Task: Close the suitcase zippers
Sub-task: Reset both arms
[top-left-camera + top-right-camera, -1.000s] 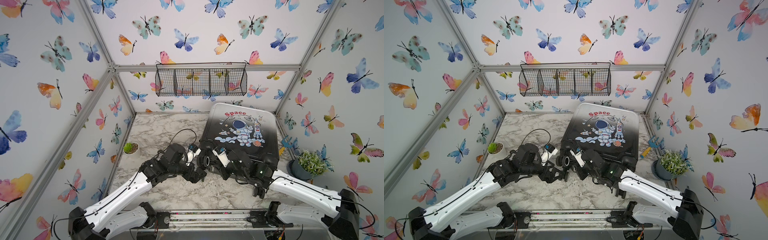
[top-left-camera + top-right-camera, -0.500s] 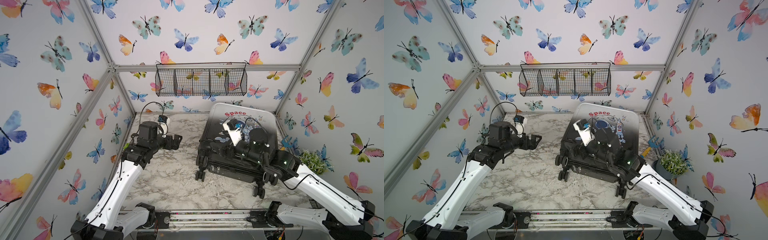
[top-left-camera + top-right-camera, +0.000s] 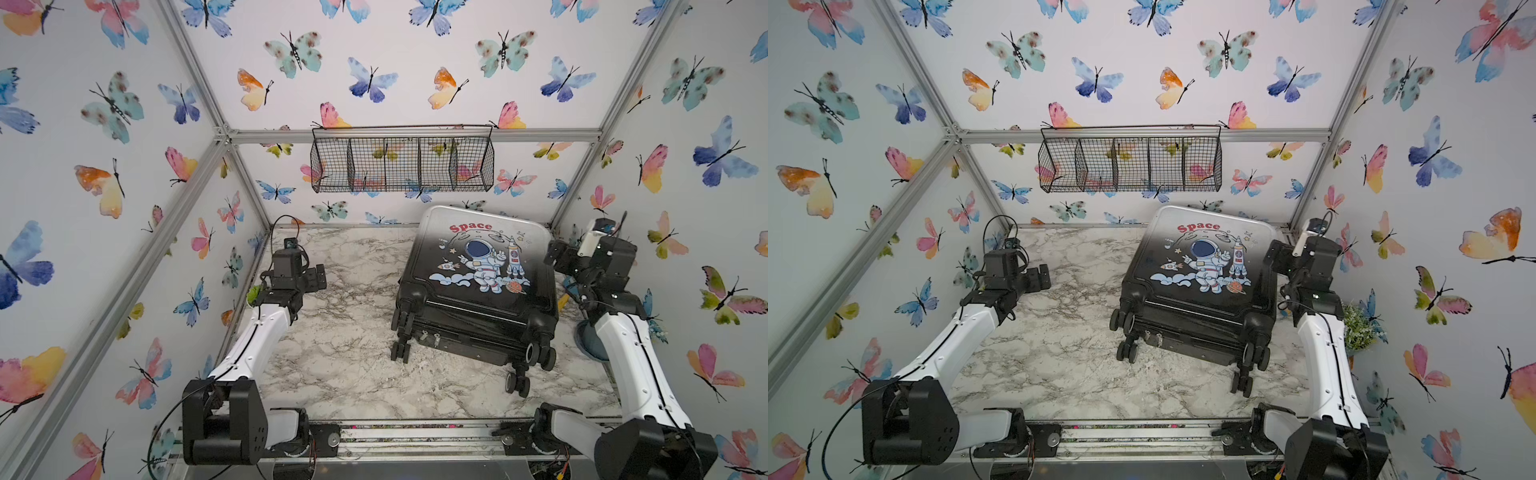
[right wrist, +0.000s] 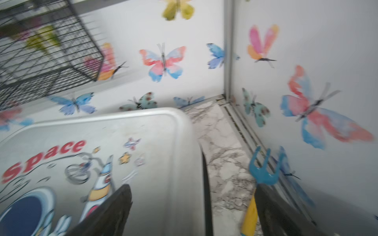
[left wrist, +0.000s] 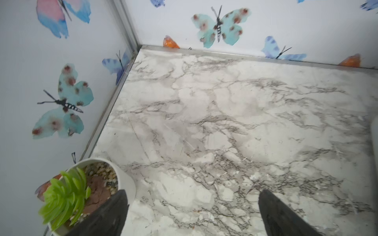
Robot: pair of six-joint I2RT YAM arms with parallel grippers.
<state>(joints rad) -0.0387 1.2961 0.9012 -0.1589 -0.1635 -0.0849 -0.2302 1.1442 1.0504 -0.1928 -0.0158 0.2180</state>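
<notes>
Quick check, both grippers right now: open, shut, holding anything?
Left gripper: open, holding nothing.
Right gripper: open, holding nothing.

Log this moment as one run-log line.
suitcase: flat, print up, halves together | zipper pulls: side by side at wheel end | left gripper: open, empty, clear of case | right gripper: open, empty, beside case
</notes>
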